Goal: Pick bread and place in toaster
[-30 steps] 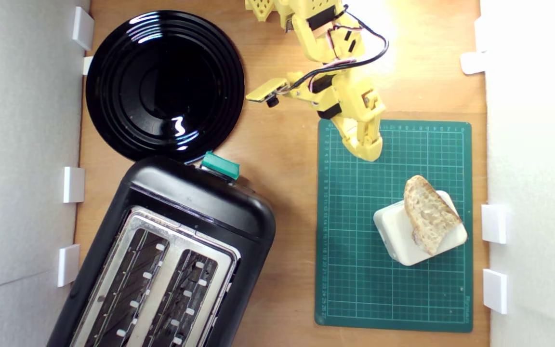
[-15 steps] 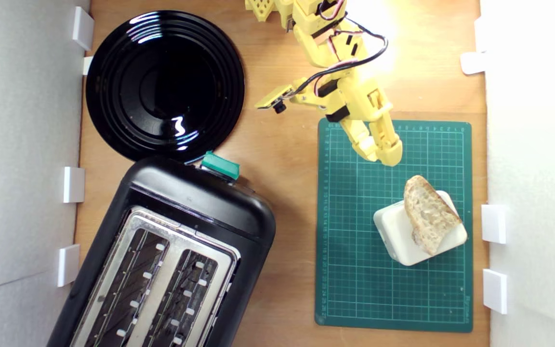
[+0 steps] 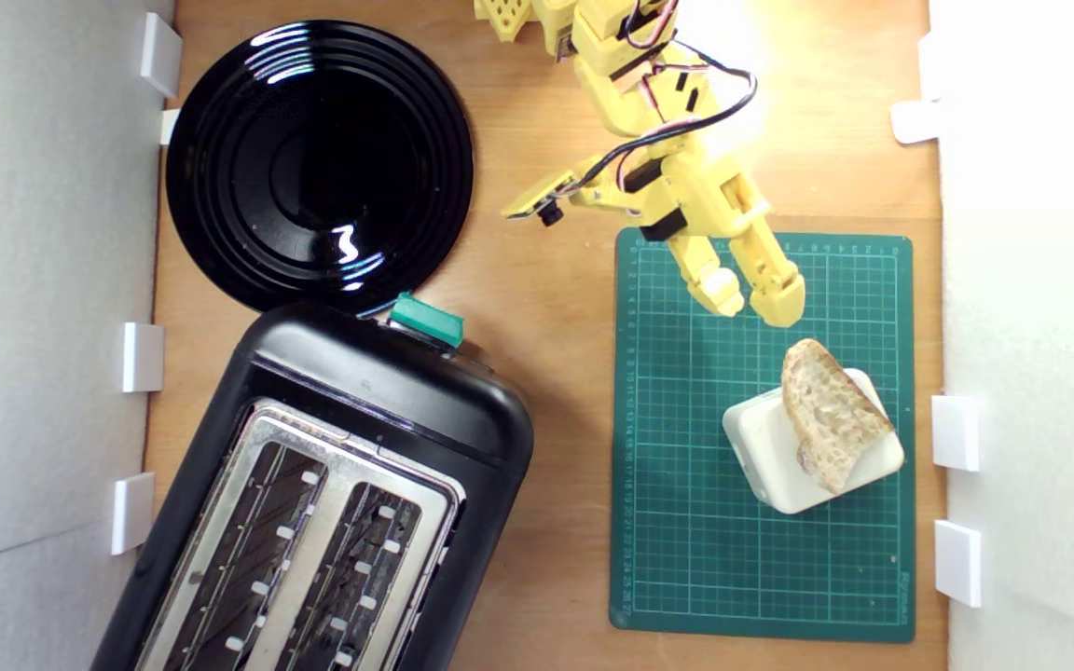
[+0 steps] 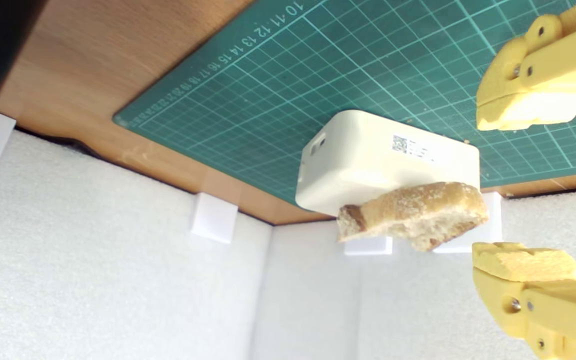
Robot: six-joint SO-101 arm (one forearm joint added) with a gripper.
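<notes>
— Since a sec ago the yellow plastic gripper (image 3: 750, 306) has swung toward the exterior view's right and spread its jaws; they were together over the upper-left part of the green gridded cutting mat (image 3: 686, 522), now the two fingertips stand apart w/ a clear gap.

— Holding anything?

— No, jaws parted and empty. Wrist view shows the same: gripper (image 4: 528, 187) w/ one yellow finger on each side of the frame edge, open air between them.

— Where's the bread?

— Wedge-shaped slice of rustic bread (image 3: 831, 413), pale holey crumb and tan crust, lies flat on top of the cream rounded square block (image 3: 765, 452), which sits on the mat near its right edge in the exterior view. Slice overhangs the block's edge — plain in the wrist view, where the bread (image 4: 413, 215) juts past the block (image 4: 368, 165). Gripper is near it but not touching.

— And the toaster?

— Large glossy black two-slot toaster (image 3: 378, 391) w/ silver top and green lever knob (image 3: 426, 321), at the exterior view's lower left, well apart from the bread. Both slots look empty. Round glossy black plate (image 3: 318, 163) sits just beyond the knob end, on the wooden tabletop (image 3: 546, 298).
</notes>
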